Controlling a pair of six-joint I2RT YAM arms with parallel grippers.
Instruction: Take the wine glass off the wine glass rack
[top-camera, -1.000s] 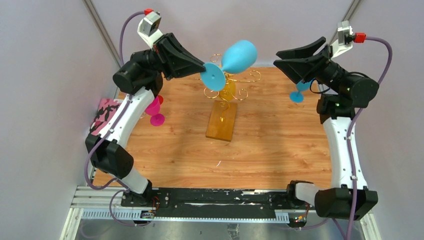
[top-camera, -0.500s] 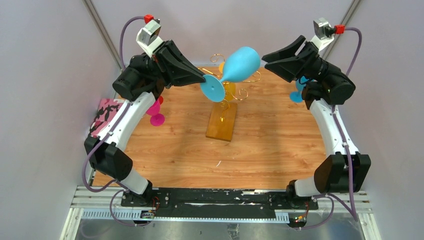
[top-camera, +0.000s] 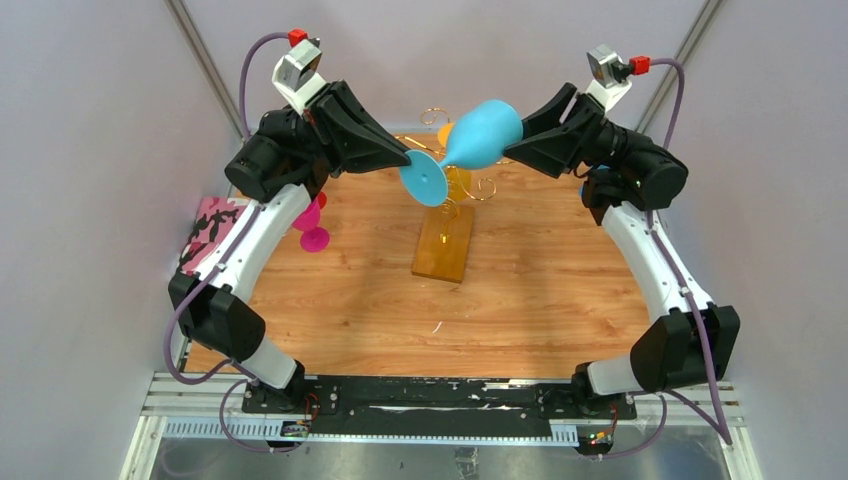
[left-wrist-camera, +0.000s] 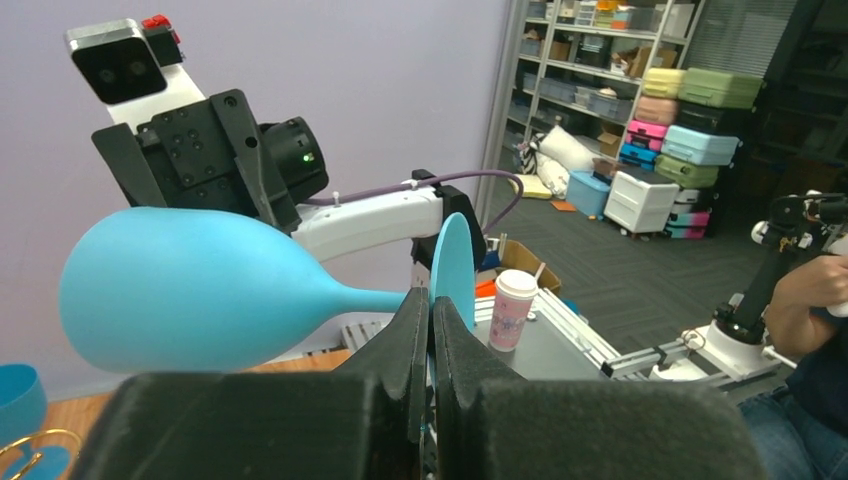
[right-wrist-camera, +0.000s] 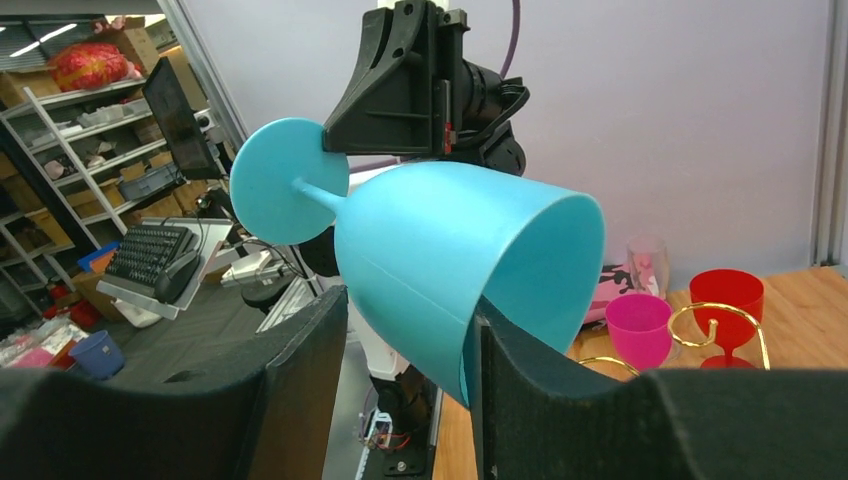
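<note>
Left wrist view: left tool (left-wrist-camera: 432, 300) pinches the blue wine glass (left-wrist-camera: 200, 290) by its foot. Right wrist view: right tool (right-wrist-camera: 408, 310) spread astride the bowl

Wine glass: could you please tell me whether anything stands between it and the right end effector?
Nothing visible: the right end effector, open, flanks the bowl of the wine glass; the left end effector grips its foot.
</note>
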